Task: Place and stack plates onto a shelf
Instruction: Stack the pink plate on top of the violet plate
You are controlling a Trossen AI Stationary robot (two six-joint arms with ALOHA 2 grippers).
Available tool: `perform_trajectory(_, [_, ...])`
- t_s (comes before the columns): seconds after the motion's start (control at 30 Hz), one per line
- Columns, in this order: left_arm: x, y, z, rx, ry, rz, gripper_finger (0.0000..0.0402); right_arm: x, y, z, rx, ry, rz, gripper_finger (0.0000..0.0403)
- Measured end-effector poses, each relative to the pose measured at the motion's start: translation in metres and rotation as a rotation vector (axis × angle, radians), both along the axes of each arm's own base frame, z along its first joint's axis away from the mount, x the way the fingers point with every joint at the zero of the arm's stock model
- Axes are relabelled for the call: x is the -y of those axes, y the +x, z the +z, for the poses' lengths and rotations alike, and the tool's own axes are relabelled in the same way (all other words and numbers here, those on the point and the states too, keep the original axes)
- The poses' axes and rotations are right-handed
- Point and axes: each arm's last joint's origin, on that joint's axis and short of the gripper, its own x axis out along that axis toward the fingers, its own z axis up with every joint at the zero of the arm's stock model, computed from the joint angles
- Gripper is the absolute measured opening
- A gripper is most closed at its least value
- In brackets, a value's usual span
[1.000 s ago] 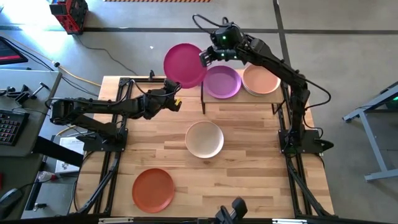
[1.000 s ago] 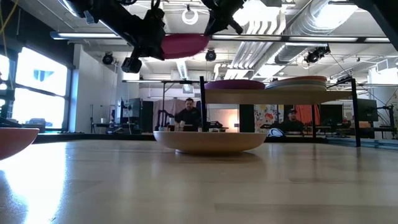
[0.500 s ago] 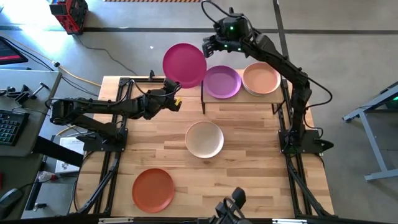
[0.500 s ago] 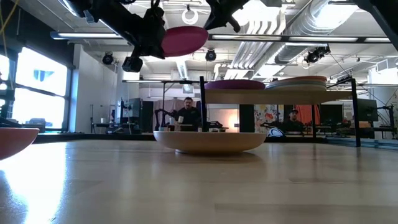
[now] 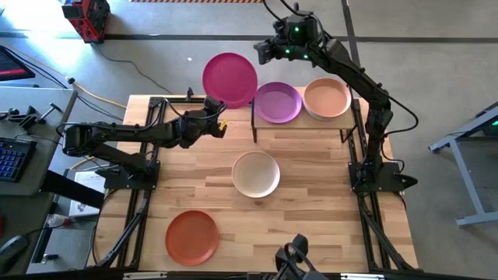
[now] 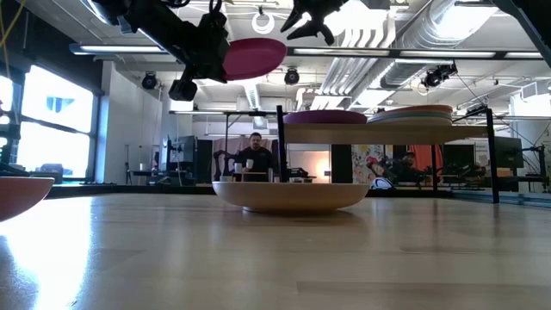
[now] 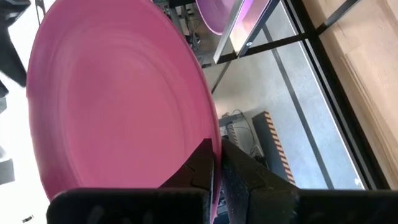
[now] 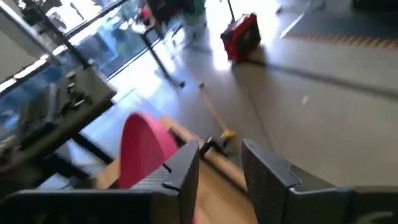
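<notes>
Around your station: grey concrete floor [image 5: 436, 70], red toolbox [image 5: 85, 17], tall window [image 6: 52, 120], exposed ceiling ducts [image 6: 387, 34], seated person [image 6: 256, 155] beyond.

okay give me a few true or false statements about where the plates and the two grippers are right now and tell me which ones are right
1. The left gripper is clamped on the rim of the magenta plate, holding it in the air. True.
2. The right gripper grips the purple plate. False: it is open and empty, raised above the shelf's far side; the purple plate lies on the shelf.
3. The orange-red plate lies on the tabletop. True.
4. The cream plate sits on the shelf. False: it sits on the tabletop, in front of the shelf.
5. A peach plate is on the shelf beside the purple one. True.
</notes>
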Motion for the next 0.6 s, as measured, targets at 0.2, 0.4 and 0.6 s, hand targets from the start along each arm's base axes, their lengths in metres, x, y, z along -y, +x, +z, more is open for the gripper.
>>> perform_trajectory(0.2, [0.000, 0.000, 0.000, 0.001, -0.007, -0.023, 0.0007, -0.015, 0.005, -0.012, -0.088, 0.097, 0.070, 0.0121])
perform_trajectory(0.4, [0.001, 0.001, -0.001, -0.003, -0.016, -0.052, 0.0007, -0.038, 0.016, -0.017, -0.165, 0.079, 0.125, 0.0122])
perform_trajectory(0.6, [0.001, 0.001, -0.001, -0.007, -0.010, -0.057, 0.0007, -0.048, 0.019, -0.021, -0.246, 0.057, 0.052, 0.0122])
